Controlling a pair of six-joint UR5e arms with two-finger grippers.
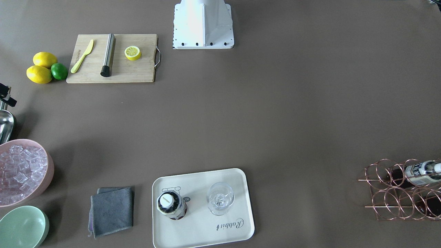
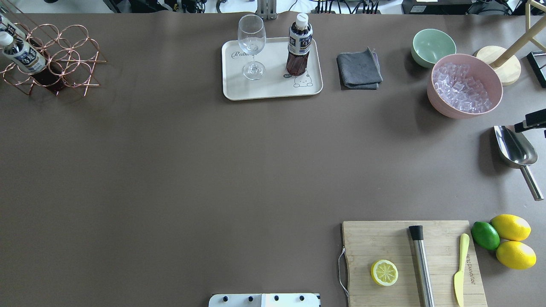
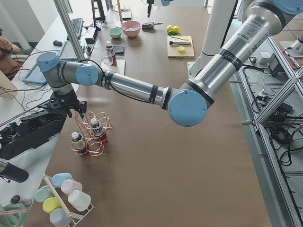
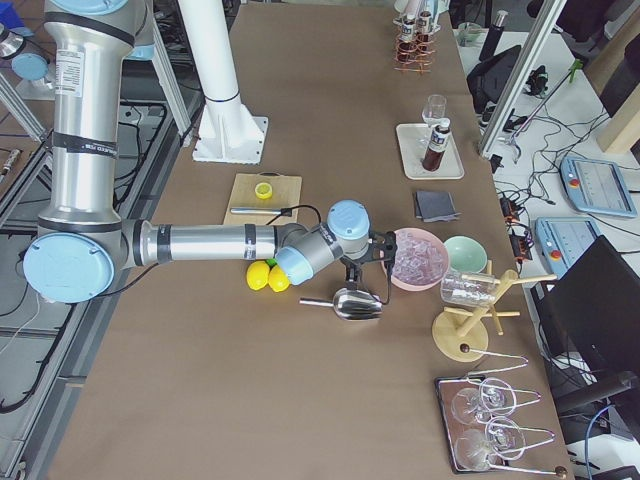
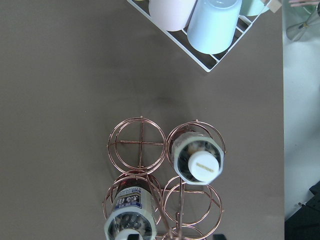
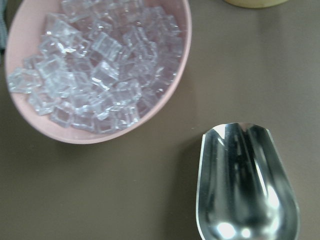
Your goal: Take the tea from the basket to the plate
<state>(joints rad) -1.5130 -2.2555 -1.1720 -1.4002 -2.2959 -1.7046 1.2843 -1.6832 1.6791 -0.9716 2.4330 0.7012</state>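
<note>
The basket stands at the table's left end and also shows in the overhead view. It holds two leaning bottles. The tea, with a beige label and white cap, is in one cell. A blue-and-white labelled bottle is in another. My left gripper hangs just above the basket; it is half open and opening. The plate holds a wine glass and another upright dark bottle. My right gripper hovers over a metal scoop; it is open.
A pink bowl of ice, a mint-green bowl and a grey cloth lie right of the plate. A cutting board carries a lemon half, a muddler and a knife. Lemons and a lime lie beside it. A cup rack stands near the basket.
</note>
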